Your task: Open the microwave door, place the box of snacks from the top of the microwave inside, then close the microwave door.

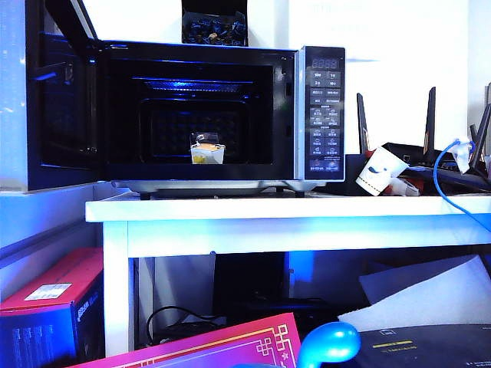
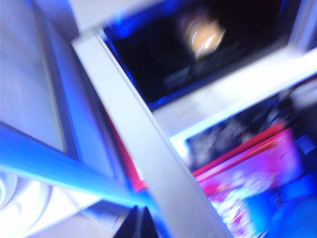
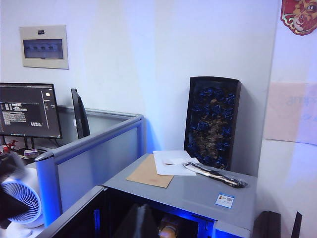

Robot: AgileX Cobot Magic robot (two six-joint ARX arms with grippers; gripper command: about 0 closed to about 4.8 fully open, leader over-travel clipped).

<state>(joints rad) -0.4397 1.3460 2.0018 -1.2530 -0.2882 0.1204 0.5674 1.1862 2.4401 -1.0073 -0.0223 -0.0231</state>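
Note:
The microwave stands on a white table with the microwave door swung wide open to the left. The pale box of snacks sits inside the lit cavity, on its floor. Neither gripper shows in the exterior view. My left gripper is shut and empty, raised beside the open door; its blurred view shows the box of snacks in the cavity. Shut and empty too, my right gripper hangs in front of and above the microwave's grey top, with the box of snacks just visible below it.
A dark box with blue markings stands on the microwave top, beside papers. A paper cup, routers and a blue cable crowd the table's right. Red and pink boxes lie below.

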